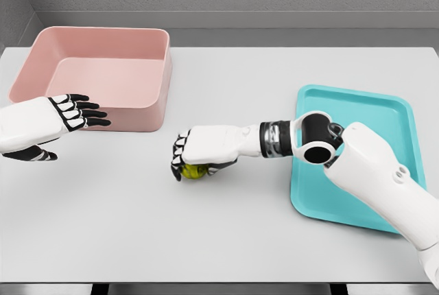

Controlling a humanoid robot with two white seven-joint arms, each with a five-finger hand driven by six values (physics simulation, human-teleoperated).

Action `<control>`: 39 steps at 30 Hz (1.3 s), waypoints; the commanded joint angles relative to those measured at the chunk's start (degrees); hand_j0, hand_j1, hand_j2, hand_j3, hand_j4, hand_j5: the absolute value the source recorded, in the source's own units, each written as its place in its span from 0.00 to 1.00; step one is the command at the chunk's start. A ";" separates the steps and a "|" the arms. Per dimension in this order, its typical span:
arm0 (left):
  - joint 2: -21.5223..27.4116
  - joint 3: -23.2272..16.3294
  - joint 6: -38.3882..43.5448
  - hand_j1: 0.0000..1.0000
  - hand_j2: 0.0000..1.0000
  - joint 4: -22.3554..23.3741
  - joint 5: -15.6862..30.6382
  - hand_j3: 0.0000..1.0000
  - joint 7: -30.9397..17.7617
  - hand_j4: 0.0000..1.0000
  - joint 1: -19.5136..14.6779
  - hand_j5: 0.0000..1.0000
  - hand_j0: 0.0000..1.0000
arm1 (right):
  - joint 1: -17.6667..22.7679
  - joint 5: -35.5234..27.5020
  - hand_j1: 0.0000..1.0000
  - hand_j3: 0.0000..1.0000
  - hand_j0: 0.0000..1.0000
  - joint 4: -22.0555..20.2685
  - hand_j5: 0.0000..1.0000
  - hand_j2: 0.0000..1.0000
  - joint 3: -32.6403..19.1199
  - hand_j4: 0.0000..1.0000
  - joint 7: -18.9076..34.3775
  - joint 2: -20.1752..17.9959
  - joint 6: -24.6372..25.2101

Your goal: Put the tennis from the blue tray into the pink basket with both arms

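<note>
Fingers of the right hand (206, 149) are curled over a yellow-green tennis ball (193, 171).
It is held on the grey table (226, 240), between the pink rectangular basket (147, 113) and blue tray (309, 199); left hand (51, 120) fingers are spread.

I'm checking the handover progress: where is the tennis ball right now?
In the head view the tennis ball sits on the table near the middle, under the right hand, between the pink basket and the blue tray.
</note>
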 commanded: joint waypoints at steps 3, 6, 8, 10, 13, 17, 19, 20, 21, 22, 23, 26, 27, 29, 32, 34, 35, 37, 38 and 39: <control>0.08 0.00 0.07 1.00 1.00 -0.16 0.36 1.00 0.03 1.00 0.00 1.00 1.00 | -0.09 -0.02 0.55 0.55 0.55 1.33 0.55 0.55 0.09 0.55 -0.01 0.11 0.17; 0.16 0.00 0.07 1.00 1.00 -0.16 0.36 1.00 0.03 1.00 0.00 1.00 1.00 | 0.00 -0.02 0.92 0.92 0.92 1.15 0.92 0.92 0.09 0.92 0.08 0.11 0.17; 0.16 0.00 0.07 1.00 1.00 -0.16 0.36 1.00 0.03 1.00 0.00 1.00 1.00 | 0.00 0.07 0.99 0.99 0.99 1.06 0.99 0.99 0.09 0.99 0.08 0.11 0.17; 0.16 0.00 0.07 1.00 1.00 -0.16 0.36 1.00 0.03 1.00 0.00 1.00 1.00 | 0.00 0.07 0.99 0.99 0.99 0.97 0.99 0.99 0.01 0.99 0.17 0.11 0.17; 0.16 0.00 0.07 1.00 1.00 -0.16 0.36 1.00 0.03 1.00 0.00 1.00 1.00 | -0.09 0.07 0.99 0.99 0.99 -0.34 0.99 0.99 -0.70 0.99 0.17 -0.32 0.17; 0.25 0.09 0.07 1.00 1.00 -0.16 0.36 1.00 0.03 1.00 0.00 1.00 1.00 | 0.00 -0.02 1.00 1.00 1.00 -5.97 1.00 1.00 -6.32 1.00 0.17 -6.21 0.17; 0.25 0.00 0.07 1.00 1.00 -0.16 0.36 1.00 0.03 1.00 0.00 1.00 1.00 | 0.26 -0.02 1.00 1.00 1.00 -6.50 1.00 1.00 -8.34 1.00 0.17 -8.23 0.17; 0.25 0.00 0.07 1.00 1.00 -0.16 0.27 1.00 0.03 1.00 0.00 1.00 1.00 | 0.26 -0.11 1.00 1.00 1.00 -6.67 1.00 1.00 -9.31 1.00 0.17 -9.37 0.17; 0.25 0.00 0.07 1.00 1.00 -0.16 0.27 1.00 0.03 1.00 0.09 1.00 1.00 | 0.26 -0.20 1.00 1.00 1.00 -7.37 1.00 1.00 -10.98 1.00 0.17 -9.90 0.17; -0.10 -0.09 0.07 1.00 1.00 -0.16 0.01 1.00 -0.06 1.00 0.09 1.00 1.00 | 0.97 -0.46 1.00 1.00 1.00 -10.62 1.00 1.00 -14.23 1.00 0.08 -12.10 0.17; -0.27 -0.26 0.07 1.00 1.00 -0.07 -0.34 1.00 -0.06 1.00 0.00 1.00 1.00 | 3.25 -0.81 1.00 1.00 1.00 -13.70 1.00 1.00 -18.62 1.00 -0.01 -14.12 0.17; -1.50 -0.35 0.07 1.00 1.00 -0.16 -1.05 1.00 -1.73 1.00 0.00 1.00 1.00 | 14.41 -5.64 1.00 1.00 1.00 -15.72 1.00 1.00 -36.98 1.00 -0.18 -18.08 0.17; -2.91 -0.44 0.07 1.00 1.00 -0.16 -3.24 1.00 -1.73 1.00 -0.09 1.00 1.00 | 18.89 -8.28 1.00 1.00 1.00 -15.73 1.00 1.00 -44.37 1.00 -0.18 -19.05 0.17; -6.34 -0.44 0.07 1.00 1.00 -0.16 -7.81 1.00 -1.82 1.00 -1.58 1.00 1.00 | 23.99 -11.71 1.00 1.00 1.00 -15.73 1.00 1.00 -52.72 1.00 -0.18 -19.13 0.17; -8.89 -0.61 0.07 1.00 1.00 -0.16 -9.66 1.00 -2.60 1.00 -3.08 1.00 1.00 | 29.97 -14.96 1.00 1.00 1.00 -15.73 1.00 1.00 -58.88 1.00 -0.18 -19.13 0.17; -11.08 -0.70 0.07 1.00 1.00 -0.24 -9.84 1.00 -4.80 1.00 -3.51 1.00 1.00 | 33.04 -15.14 1.00 1.00 1.00 -15.64 1.00 1.00 -59.23 1.00 -0.27 -18.78 0.17; -11.88 -0.79 0.07 1.00 1.00 -0.16 -9.84 1.00 -4.98 1.00 -3.87 1.00 1.00 | 34.36 -15.23 1.00 1.00 1.00 -15.46 1.00 1.00 -59.32 1.00 -0.27 -18.69 0.17; -13.46 -1.66 0.07 1.00 1.00 -0.24 -9.84 1.00 -4.98 1.00 -3.96 1.00 1.00 | 35.95 -15.31 1.00 1.00 1.00 -15.64 1.00 1.00 -60.90 1.00 -0.27 -18.25 0.17; -14.16 -3.51 0.07 1.00 1.00 -0.24 -9.84 1.00 -4.98 1.00 -4.92 1.00 1.00 | 36.56 -15.23 1.00 1.00 1.00 -15.46 1.00 1.00 -60.90 1.00 -0.27 -17.90 0.17; -14.95 -6.15 0.07 1.00 1.00 -0.16 -9.84 1.00 -4.98 1.00 -6.76 1.00 1.00 | 36.83 -15.14 1.00 1.00 1.00 -15.37 1.00 1.00 -60.90 1.00 -0.10 -16.85 0.17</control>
